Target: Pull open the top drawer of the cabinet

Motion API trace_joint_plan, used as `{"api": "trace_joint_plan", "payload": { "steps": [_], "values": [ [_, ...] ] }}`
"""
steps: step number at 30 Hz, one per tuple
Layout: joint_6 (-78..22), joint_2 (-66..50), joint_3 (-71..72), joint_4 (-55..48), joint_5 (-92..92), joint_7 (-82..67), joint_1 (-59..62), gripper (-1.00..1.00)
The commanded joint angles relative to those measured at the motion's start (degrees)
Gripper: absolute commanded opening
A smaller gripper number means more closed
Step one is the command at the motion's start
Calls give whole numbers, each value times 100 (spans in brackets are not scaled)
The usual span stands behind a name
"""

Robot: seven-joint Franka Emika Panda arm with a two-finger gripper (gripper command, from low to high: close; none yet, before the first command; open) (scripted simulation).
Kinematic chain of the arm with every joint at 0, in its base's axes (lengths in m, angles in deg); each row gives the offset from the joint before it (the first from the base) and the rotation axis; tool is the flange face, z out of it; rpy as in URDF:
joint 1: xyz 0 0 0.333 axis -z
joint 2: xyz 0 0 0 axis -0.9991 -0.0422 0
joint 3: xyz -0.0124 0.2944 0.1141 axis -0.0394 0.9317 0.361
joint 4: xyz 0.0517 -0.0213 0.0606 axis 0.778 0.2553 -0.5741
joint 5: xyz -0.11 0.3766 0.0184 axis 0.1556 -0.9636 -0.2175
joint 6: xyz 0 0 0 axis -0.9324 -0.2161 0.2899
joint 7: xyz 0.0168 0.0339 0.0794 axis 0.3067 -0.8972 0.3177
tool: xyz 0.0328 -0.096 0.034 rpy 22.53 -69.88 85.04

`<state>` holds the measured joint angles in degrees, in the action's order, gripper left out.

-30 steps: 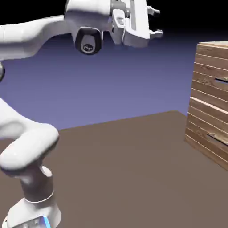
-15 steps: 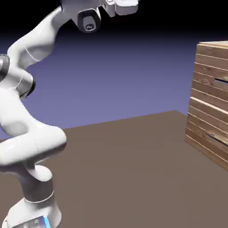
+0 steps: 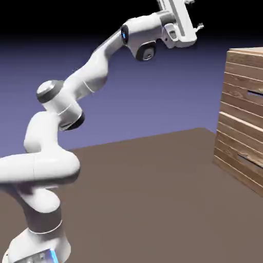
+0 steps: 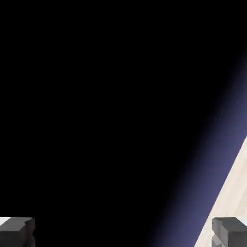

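In the exterior view, here is the gripper (image 3: pixel 195 14), up at the top of the picture, its fingers spread wide with nothing between them, pointing to the exterior view's right. The white arm (image 3: pixel 95 72) climbs to it from the exterior view's left, below the gripper. And the cabinet (image 3: pixel 241 118), brown and planked, stands lower than the gripper and off to its right, well apart from it and cut by the picture's edge. The top drawer (image 3: pixel 240 82) sits in the upper part of that face, below and to the right of the gripper, its dark handle slit (image 3: pixel 255 93) on show. The lower drawer (image 3: pixel 239 141) is beneath, farther down from the gripper, and the brown table (image 3: pixel 138 200) spreads out far below.

Over to the hand view: two grey fingertips (image 4: pixel 230 232) at the bottom corners, wide apart, black between them. Beside and above the right-hand tip runs a pale, slanting surface (image 4: pixel 231 193), with a blue-violet band (image 4: pixel 207 178) along its edge.
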<state>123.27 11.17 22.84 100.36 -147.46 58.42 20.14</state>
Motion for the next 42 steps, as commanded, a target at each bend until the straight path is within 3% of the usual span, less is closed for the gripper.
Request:
{"api": "trace_joint_plan", "payload": {
  "steps": [1, 13, 27, 28, 42],
  "values": [
    [-35, 91, 117, -137, -247, 49, 208, 0],
    [-434, 1130, 1452, -1703, -3071, 615, 2587, 0],
    [549, 1146, 1052, -4336, -2537, 1841, 4197, 0],
    [549, 1146, 1052, -4336, -2537, 1841, 4197, -100],
    [-558, 1491, 1085, -1638, -3162, 1039, 2673, -100]
  ]
}}
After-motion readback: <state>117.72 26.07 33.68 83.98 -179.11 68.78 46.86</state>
